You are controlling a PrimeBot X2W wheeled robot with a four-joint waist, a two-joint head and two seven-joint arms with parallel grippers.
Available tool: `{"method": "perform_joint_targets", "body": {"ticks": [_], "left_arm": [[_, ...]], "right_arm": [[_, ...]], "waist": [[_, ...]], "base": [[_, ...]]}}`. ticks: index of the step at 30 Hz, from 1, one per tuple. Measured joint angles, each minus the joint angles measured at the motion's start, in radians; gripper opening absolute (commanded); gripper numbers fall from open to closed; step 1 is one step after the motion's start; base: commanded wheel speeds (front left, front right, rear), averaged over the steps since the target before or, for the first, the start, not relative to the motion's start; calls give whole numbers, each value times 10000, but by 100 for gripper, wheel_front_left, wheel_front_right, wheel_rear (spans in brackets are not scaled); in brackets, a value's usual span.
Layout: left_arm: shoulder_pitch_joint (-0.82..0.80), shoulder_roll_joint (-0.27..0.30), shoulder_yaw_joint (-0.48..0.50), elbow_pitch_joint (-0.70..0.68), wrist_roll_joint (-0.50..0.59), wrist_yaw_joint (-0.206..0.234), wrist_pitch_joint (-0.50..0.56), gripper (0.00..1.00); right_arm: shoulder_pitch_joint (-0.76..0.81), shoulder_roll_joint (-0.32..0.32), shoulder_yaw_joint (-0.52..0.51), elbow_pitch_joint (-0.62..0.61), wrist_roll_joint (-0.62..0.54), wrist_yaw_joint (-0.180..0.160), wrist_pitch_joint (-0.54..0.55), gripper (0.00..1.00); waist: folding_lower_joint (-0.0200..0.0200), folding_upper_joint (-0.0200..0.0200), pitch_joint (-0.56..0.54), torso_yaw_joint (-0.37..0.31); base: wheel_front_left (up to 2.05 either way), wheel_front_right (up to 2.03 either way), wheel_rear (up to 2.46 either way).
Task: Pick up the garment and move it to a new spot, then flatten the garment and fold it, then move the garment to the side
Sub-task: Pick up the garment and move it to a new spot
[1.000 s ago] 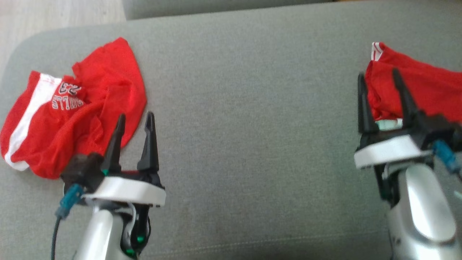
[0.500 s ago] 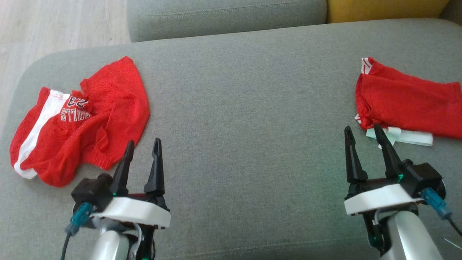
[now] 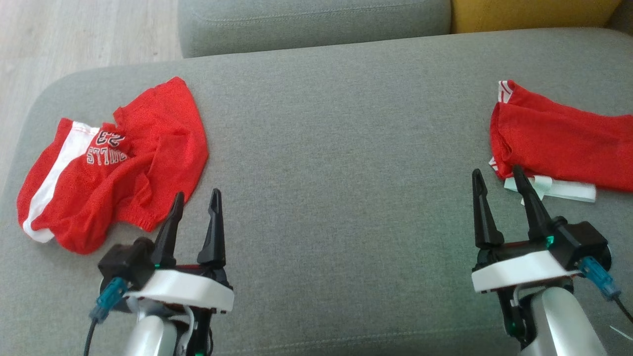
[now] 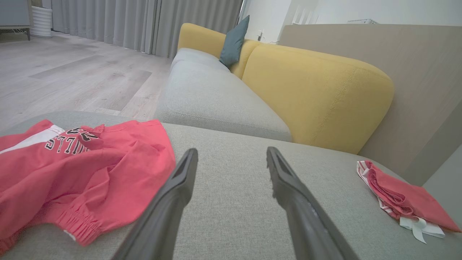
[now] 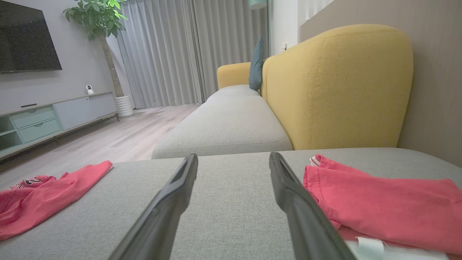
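A crumpled red garment (image 3: 113,168) with a white side stripe and white lettering lies at the left of the grey cushion (image 3: 346,148); it also shows in the left wrist view (image 4: 72,169) and right wrist view (image 5: 43,195). My left gripper (image 3: 197,194) (image 4: 231,151) stands open just right of its hem, holding nothing. A second red garment (image 3: 559,143) (image 4: 400,195) (image 5: 382,202) lies folded at the right edge, a white tag sticking out beneath it. My right gripper (image 3: 497,170) (image 5: 234,155) is open and empty beside its near left corner.
Another grey seat cushion (image 3: 311,20) adjoins the far edge. A yellow backrest (image 3: 534,12) (image 5: 335,83) rises at the far right. Wooden floor (image 3: 74,34) lies beyond the cushion's rounded left corner. A TV cabinet (image 5: 43,119) stands across the room.
The head camera has tilted, shifting the whole picture. My right gripper has drawn back off the folded garment's edge toward me. The left gripper has also pulled back slightly.
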Motion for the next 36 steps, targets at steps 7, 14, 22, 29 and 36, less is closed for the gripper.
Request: {"method": "perform_joint_targets", "body": {"ticks": [7, 14, 22, 29, 36], "left_arm": [[-1, 0, -19, 0, 2, -2, 0, 100], [-3, 0, 23, -8, 0, 73, 0, 100], [-3, 0, 357, -25, 0, 163, 0, 100], [0, 6, 755, -31, 0, 163, 0, 100], [160, 0, 922, -59, 0, 169, 0, 100]], "right_arm": [[2, 2, 27, 2, 2, 0, 0, 100], [16, 2, 303, 21, 6, 0, -2, 100], [173, 4, 759, 138, 4, 0, -2, 100], [172, 10, 1083, 155, 58, 0, -2, 100], [174, 10, 1358, 255, 169, 0, -2, 100]], "waist": [[0, 0, 30, 130], [0, 0, 7, 637], [0, 0, 0, 1519], [0, 0, -60, 2537], [1, 0, -184, 3472]], "base": [[0, 0, 0], [0, 0, 0], [0, 0, 0], [0, 0, 0], [0, 0, 0]]}}
